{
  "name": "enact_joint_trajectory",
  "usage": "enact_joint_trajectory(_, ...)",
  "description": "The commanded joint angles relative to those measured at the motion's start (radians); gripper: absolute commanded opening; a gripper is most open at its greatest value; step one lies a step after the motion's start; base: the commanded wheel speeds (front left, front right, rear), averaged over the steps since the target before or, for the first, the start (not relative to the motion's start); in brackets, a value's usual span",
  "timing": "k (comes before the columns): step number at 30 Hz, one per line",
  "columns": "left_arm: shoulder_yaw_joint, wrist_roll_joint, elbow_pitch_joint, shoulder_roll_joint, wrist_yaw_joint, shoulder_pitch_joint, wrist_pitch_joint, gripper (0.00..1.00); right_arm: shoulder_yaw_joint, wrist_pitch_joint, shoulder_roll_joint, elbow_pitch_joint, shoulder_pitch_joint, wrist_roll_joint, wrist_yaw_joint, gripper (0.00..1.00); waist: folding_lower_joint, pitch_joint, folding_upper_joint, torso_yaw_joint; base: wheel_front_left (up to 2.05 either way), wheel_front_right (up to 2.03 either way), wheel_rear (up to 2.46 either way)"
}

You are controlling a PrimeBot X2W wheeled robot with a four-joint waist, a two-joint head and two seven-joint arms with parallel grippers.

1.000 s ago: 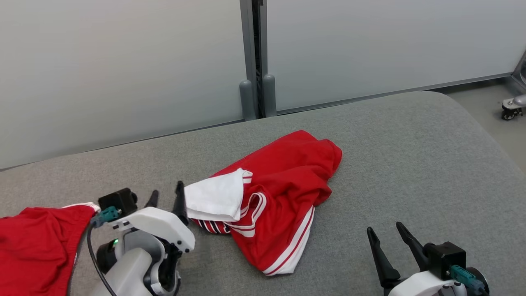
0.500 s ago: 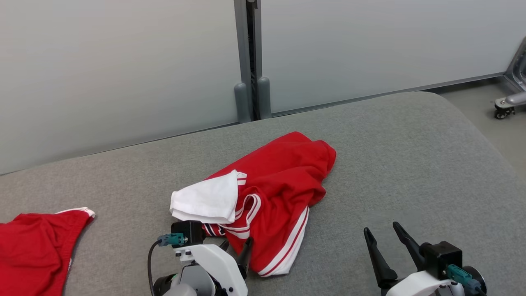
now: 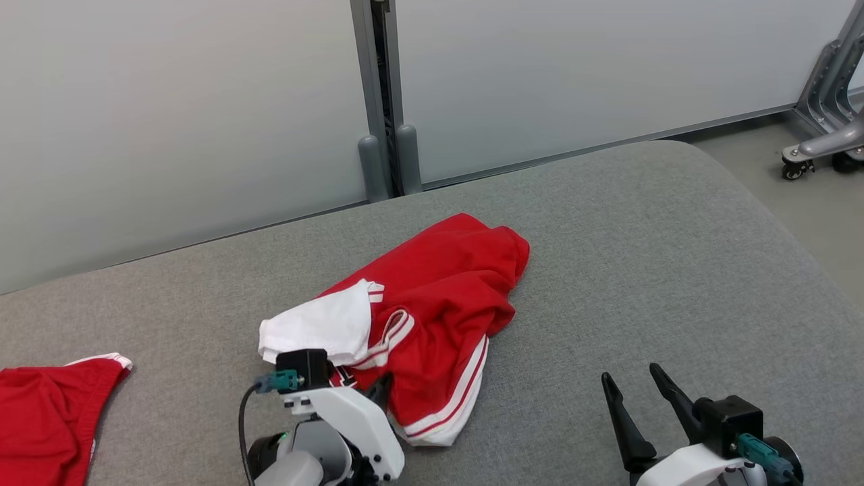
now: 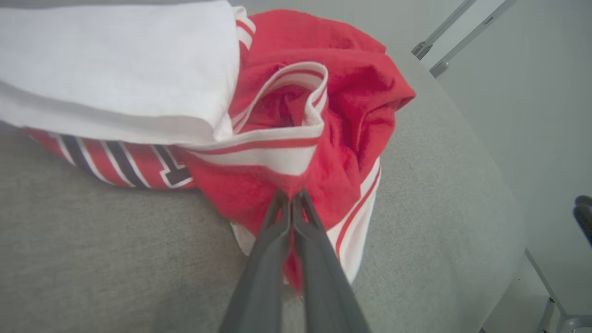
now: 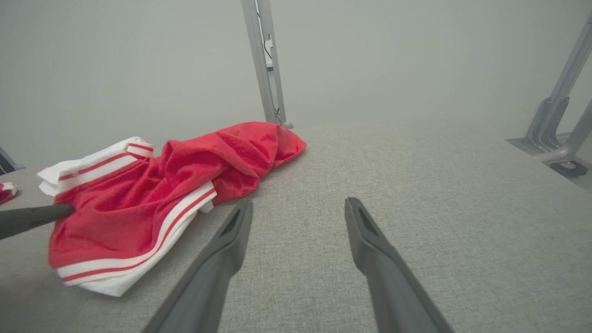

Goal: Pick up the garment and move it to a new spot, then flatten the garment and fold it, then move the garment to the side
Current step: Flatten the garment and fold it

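A crumpled red garment (image 3: pixel 439 290) with white stripes and a white panel lies in the middle of the grey padded table (image 3: pixel 641 256). My left gripper (image 3: pixel 383 386) is at the garment's near edge, shut on a fold of red fabric. In the left wrist view its fingers (image 4: pixel 290 198) are pressed together with the garment (image 4: pixel 351 92) pinched between the tips. My right gripper (image 3: pixel 629 373) stands open over bare table at the lower right, apart from the cloth. In the right wrist view the right gripper (image 5: pixel 298 202) holds nothing, and the garment (image 5: pixel 185 185) lies to its left.
A second red cloth (image 3: pixel 47 412) lies at the table's near left edge. A pale partition wall with a grey post (image 3: pixel 381 101) runs along the far side. A wheeled metal frame (image 3: pixel 820 135) stands on the floor past the table's rounded right edge.
My left gripper came from beside the white panel round to the garment's near edge and closed on the red fabric. The head camera has shifted. The right gripper stayed put.
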Motion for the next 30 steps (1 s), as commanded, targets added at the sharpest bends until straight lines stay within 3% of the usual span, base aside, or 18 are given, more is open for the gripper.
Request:
enact_joint_trajectory(1,0.018,0.004,0.002,0.002,-0.004,-0.03,-0.022,0.0,-0.001,-0.001,-0.006,-0.002,0.002,0.002,0.0,1.0,0.0,-0.001,-0.0001,0.002,0.0,0.0,0.0)
enact_joint_trajectory(4,0.039,0.011,-0.01,-0.006,-0.024,-0.067,-0.064,0.0,-0.002,-0.003,-0.006,-0.002,0.0,0.006,0.0,1.0,0.0,-0.001,-0.0001,0.01,0.0,0.0,0.0)
enact_joint_trajectory(13,0.064,-0.009,-0.167,-0.087,-0.157,-0.32,-0.133,0.0,0.003,-0.013,-0.006,0.011,-0.005,0.021,0.0,1.0,0.0,-0.005,-0.0001,0.042,0.0,0.0,0.0)
enact_joint_trajectory(17,0.057,-0.041,-0.238,-0.099,-0.174,-0.453,-0.165,0.0,0.01,-0.02,-0.006,0.018,-0.013,0.026,0.0,1.0,0.0,-0.007,-0.0001,0.039,0.0,0.0,0.0)
enact_joint_trajectory(19,0.047,-0.086,-0.287,-0.101,-0.158,-0.511,-0.189,0.0,0.013,-0.023,-0.006,0.022,-0.016,0.029,0.0,1.0,0.0,-0.008,-0.0001,0.035,0.0,0.0,0.0)
enact_joint_trajectory(21,0.035,-0.129,-0.339,-0.1,-0.112,-0.571,-0.212,0.0,0.009,-0.027,-0.006,0.027,-0.012,0.03,0.0,1.0,0.0,-0.01,-0.0001,0.033,0.0,0.0,0.0)
enact_joint_trajectory(26,0.032,-0.151,-0.355,-0.098,-0.041,-0.565,-0.224,0.0,-0.003,-0.033,-0.006,0.029,-0.005,0.029,0.0,1.0,0.0,-0.01,-0.0001,0.039,0.0,0.0,0.0)
enact_joint_trajectory(30,0.044,-0.159,-0.272,-0.027,0.03,-0.453,-0.229,0.0,-0.007,-0.031,-0.005,0.019,-0.01,0.025,0.0,1.0,0.0,-0.001,-0.0001,0.045,0.0,0.0,0.0)
